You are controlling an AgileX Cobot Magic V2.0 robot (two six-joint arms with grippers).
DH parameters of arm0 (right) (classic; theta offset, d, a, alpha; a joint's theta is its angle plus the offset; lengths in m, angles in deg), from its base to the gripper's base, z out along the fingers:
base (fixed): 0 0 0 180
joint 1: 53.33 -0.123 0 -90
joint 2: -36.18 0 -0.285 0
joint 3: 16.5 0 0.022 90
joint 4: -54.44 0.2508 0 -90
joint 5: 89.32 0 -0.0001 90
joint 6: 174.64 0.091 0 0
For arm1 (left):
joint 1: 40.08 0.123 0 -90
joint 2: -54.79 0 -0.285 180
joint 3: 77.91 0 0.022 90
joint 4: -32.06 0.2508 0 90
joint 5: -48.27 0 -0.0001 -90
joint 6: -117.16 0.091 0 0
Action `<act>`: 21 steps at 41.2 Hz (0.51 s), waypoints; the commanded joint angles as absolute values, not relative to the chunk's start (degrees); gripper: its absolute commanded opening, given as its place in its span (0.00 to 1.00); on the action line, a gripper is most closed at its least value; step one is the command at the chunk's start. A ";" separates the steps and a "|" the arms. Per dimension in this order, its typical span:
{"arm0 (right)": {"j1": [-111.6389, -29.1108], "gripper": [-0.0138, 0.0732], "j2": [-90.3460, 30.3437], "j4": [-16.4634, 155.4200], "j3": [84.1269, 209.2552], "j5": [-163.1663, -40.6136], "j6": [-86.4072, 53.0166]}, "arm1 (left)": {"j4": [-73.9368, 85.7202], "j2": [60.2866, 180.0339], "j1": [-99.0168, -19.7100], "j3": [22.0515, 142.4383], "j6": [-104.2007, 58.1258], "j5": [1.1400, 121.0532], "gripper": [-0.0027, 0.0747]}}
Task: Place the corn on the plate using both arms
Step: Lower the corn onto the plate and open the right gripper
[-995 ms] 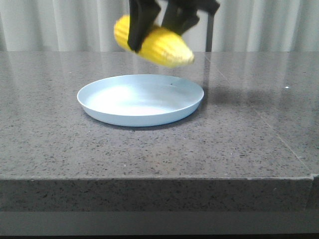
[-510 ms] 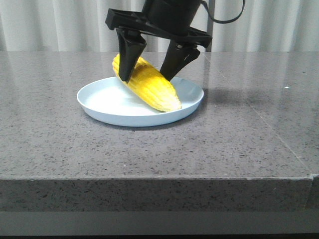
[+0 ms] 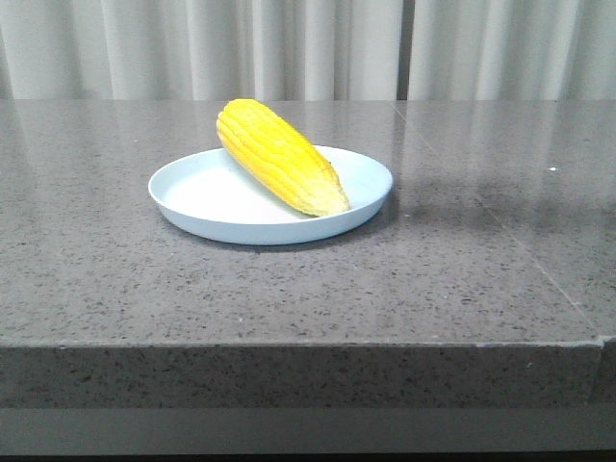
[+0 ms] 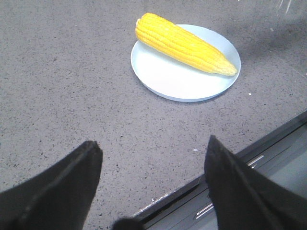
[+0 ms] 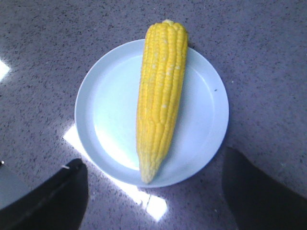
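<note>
The corn (image 3: 279, 157) lies across the plate (image 3: 192, 192), thick butt propped on the far rim toward the table's (image 3: 462, 279) back edge, pale tip pointing to the front edge and resting just inside the near rim. The plate sits mid-table, a little left of centre. Both arms are clear of it: the left gripper (image 4: 153, 187) hangs over the table's edge with its fingers spread wide, and the right gripper (image 5: 153, 191) hovers above the plate, likewise splayed and holding nothing. The ear looks stiff and fairly solid, round enough to roll, its kernels glossy and likely slick; I would grip it around the thick middle, across its width.
</note>
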State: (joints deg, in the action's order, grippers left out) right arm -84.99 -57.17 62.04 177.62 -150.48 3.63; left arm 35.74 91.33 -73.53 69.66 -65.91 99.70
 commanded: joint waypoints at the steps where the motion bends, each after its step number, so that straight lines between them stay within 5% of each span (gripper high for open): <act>1: -84.97 0.84 -48.67 59.90 175.02 -148.72 2.73 | 35.80 91.62 -73.91 71.12 -66.49 95.12 0.63; 21: -84.92 0.84 -19.83 58.52 153.27 -146.56 2.73 | 35.80 91.62 -73.91 71.12 -66.49 95.12 0.63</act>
